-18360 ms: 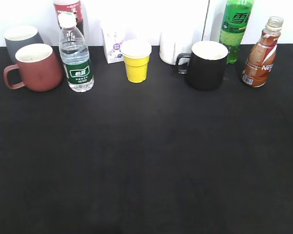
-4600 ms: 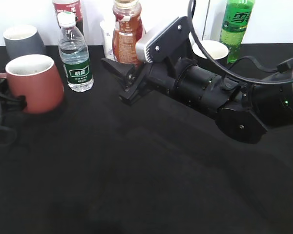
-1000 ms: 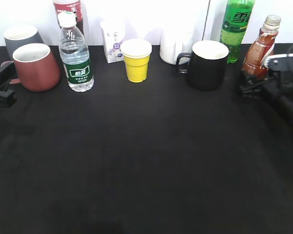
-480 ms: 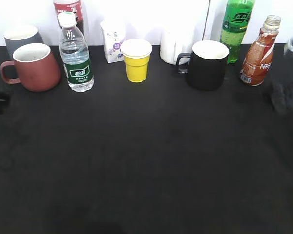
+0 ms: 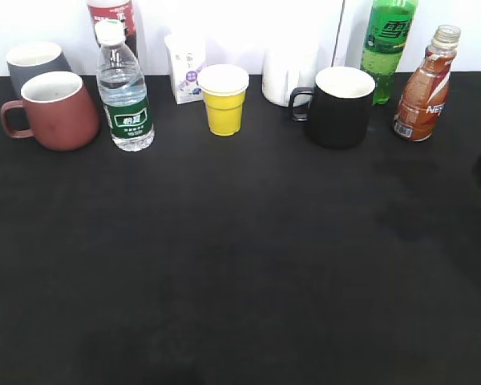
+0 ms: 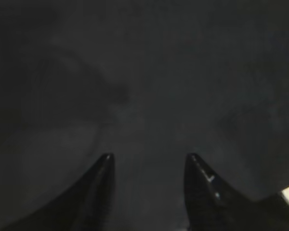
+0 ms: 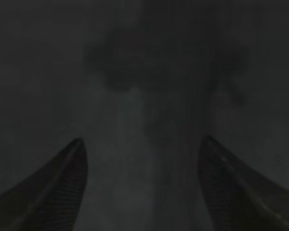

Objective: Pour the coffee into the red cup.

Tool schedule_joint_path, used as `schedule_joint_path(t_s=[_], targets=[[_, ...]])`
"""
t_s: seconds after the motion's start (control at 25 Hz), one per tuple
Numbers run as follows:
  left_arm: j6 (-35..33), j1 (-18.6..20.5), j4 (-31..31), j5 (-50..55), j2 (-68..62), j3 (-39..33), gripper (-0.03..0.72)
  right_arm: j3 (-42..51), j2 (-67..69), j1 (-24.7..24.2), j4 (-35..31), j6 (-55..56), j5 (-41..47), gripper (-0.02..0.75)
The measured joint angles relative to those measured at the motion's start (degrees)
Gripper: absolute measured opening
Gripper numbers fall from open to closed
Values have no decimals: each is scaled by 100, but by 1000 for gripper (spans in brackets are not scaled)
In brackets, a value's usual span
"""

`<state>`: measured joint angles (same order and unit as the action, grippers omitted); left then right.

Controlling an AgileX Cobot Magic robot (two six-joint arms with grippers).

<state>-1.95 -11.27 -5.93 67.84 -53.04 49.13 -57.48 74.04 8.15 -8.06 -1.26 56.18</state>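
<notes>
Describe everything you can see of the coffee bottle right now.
The coffee bottle is small, curvy and clear, with a brown, red and white label bearing white lettering. It looks capless, its open neck showing. It stands upright at the table's back right, right of the black mug and beside the green bottle, apart from both. Nothing grips it. The liquid level is hard to tell.

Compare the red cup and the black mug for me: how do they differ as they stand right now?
The red cup is brick-red and rounded, widening toward its base; the black mug is black with straighter sides. The red cup stands at the far left beside the grey cup, while the black mug stands right of centre in front of the green soda bottle. Both stand upright, have pale insides, and their handles point left.
</notes>
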Motion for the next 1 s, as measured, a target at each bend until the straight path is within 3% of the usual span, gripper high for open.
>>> schedule_joint_path(t_s=[0.24, 0.36, 0.56, 0.84, 1.0], targets=[[504, 0, 624, 200, 2409, -3, 509, 0, -2547, 6, 127, 70, 490, 585], [608, 0, 644, 204, 3056, -270, 516, 0, -3637, 6, 567, 334, 1209, 609], [626, 0, 713, 228, 3671, -1192, 516, 57, -5240, 6, 1037, 465, 1324, 609], [626, 0, 807, -320, 3683, -1722, 516, 2248, -6013, 6, 1071, 470, 1116, 594], [626, 0, 961, -653, 3683, -1897, 516, 2750, -6018, 6, 1071, 470, 663, 592]])
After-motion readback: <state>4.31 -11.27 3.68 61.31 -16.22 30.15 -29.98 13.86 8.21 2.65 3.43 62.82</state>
